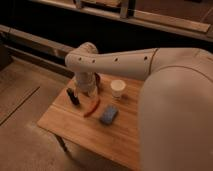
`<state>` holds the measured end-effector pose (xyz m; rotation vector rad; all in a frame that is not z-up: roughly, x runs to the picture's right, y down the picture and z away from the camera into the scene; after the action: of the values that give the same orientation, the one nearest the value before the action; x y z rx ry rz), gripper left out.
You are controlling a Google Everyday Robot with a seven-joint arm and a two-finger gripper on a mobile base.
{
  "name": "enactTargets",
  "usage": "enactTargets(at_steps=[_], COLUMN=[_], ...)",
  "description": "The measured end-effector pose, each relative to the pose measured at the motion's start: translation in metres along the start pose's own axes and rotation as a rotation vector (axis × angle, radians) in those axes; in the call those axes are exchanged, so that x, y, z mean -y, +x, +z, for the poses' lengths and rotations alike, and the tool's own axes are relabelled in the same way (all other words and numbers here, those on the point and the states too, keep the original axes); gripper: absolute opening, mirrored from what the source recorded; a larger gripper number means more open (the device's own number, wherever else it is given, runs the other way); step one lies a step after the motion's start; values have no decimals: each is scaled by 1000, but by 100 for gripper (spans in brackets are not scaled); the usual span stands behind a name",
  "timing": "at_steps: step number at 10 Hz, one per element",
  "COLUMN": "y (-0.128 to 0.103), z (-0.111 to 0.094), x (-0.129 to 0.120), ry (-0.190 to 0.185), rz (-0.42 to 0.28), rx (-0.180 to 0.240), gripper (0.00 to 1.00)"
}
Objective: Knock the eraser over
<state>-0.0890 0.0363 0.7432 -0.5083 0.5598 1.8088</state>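
Probably the eraser (73, 96) is light and stiff: push near its top. The gripper (86, 91) hangs just beside it; it is part open.

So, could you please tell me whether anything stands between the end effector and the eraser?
Nothing visible does. The end effector hangs close beside the eraser; the red stick lies off that line, nearer the camera.

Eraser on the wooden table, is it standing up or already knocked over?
Cannot tell: the eraser shows as a slanted dark block on the table, close beside the gripper.
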Motion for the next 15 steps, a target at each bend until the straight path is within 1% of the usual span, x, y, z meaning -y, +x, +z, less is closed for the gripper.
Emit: enactTargets(at_steps=[1,2,3,4,5,6,8,10,11,12,13,14,15], y=[-6,-14,-18,-21,-28,-34,-46,-49,-48,-45,-38,-34,-24], z=[9,24,36,43,51,53,49,45,46,48,54,57,63], x=[5,9,6,3,-6,-12,-35,-54,-60,-69,-74,-76,-78], ry=[9,21,31,40,48,49,36,20,14,-3,-13,-19,-22], rz=[22,35,30,21,0,-14,-54,-80,-84,-89,-83,-75,-55], rx=[-19,-50,-77,-91,-105,-106,-91,-79,-81,-87,-104,-113,-133], gripper=[65,65,65,65,65,65,65,65,65,65,65,65,65])
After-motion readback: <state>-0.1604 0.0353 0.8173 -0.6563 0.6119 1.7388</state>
